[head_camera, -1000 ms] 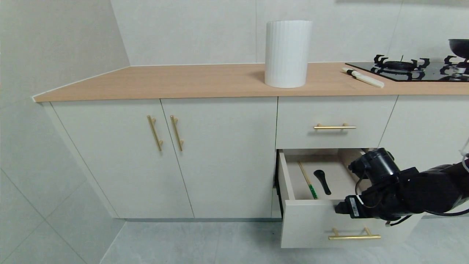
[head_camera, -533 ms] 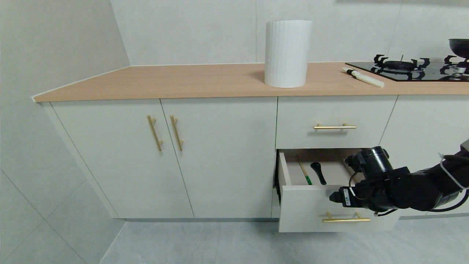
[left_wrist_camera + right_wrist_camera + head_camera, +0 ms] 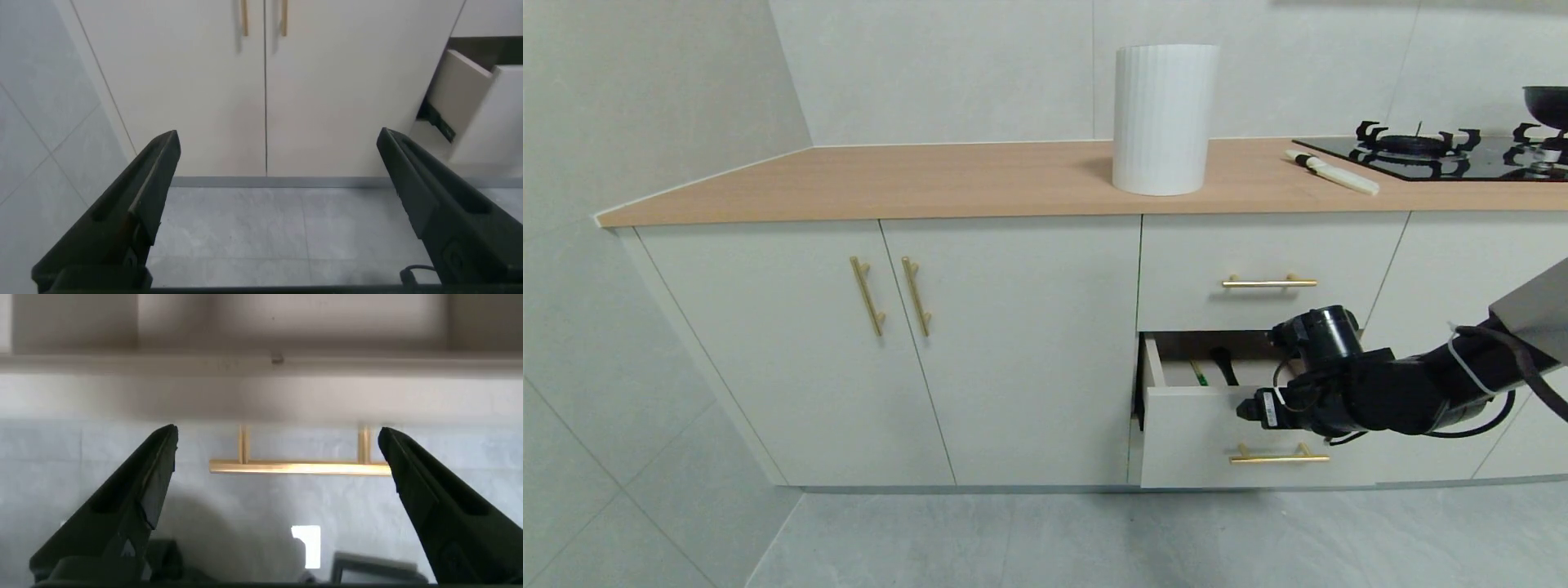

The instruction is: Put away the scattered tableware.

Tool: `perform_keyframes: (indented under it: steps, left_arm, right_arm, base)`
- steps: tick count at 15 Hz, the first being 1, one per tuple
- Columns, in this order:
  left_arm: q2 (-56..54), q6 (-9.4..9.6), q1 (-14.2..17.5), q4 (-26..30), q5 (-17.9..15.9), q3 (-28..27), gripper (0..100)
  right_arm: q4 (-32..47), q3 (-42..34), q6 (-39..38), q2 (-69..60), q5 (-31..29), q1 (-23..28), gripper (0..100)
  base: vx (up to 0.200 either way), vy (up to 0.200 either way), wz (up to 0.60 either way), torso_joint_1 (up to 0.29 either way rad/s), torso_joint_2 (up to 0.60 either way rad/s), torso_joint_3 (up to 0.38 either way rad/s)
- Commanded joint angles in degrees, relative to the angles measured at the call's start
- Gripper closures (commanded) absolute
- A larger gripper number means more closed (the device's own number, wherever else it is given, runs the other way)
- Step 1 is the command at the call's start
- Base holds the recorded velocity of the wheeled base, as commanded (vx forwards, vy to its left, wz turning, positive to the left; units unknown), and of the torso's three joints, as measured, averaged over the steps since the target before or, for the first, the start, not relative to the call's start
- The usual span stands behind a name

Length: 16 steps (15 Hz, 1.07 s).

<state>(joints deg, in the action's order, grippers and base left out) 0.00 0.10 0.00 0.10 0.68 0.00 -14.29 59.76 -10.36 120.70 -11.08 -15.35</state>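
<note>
The lower drawer [image 3: 1188,437] stands about half out of the cabinet. In the gap above its front I see green-tipped chopsticks [image 3: 1199,373] and a black spoon [image 3: 1223,366]. My right gripper [image 3: 1245,411] is up against the drawer front, just above the gold handle [image 3: 1279,457]. In the right wrist view this gripper [image 3: 278,439] is open, its fingers [image 3: 122,514] spread either side of the handle [image 3: 298,466], with nothing held. My left gripper [image 3: 278,140] is open and empty, low before the cabinet doors [image 3: 261,82]; the drawer's side [image 3: 470,86] shows beside it.
On the wooden counter [image 3: 931,180] stand a tall white ribbed cylinder [image 3: 1162,119] and a pale-handled knife [image 3: 1331,172]. A black gas hob [image 3: 1437,155] with a dark pan [image 3: 1547,102] is at the right. The upper drawer [image 3: 1266,269] is shut. Grey floor tiles [image 3: 1013,539] lie below.
The lower drawer has slid part of the way into the cabinet, with my right gripper moving in against its front. Chopsticks and spoon are now largely hidden.
</note>
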Motion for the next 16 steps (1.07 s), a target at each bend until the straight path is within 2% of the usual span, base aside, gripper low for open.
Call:
perform_keyframes:
  steps: [1,4,7,16]
  left_arm:
    - [0.09,-0.01,0.0,-0.01,0.02,0.0,0]
    - [0.09,0.08,0.0,-0.01,0.02,0.0,0]
    - [0.09,0.08,0.0,-0.01,0.02,0.0,0]
    - [0.09,-0.01,0.0,-0.01,0.02,0.0,0]
  right_arm:
    - [0.05,3.87,1.4,3.14,0.01,0.85,0]
    - [-0.04,9.59,0.96,7.45,-0.08,1.02,0]
    - [-0.92,11.17,0.69,9.03,-0.08,1.37,0]
    - [-17.18,11.35,0.69,14.65,-1.49,4.54,0]
  base:
    - [0.0,0.0,0.0,0.0,0.0,0.0]
    - [0.0,0.0,0.0,0.0,0.0,0.0]
    - [0.0,0.0,0.0,0.0,0.0,0.0]
    - [0.0,0.0,0.0,0.0,0.0,0.0]
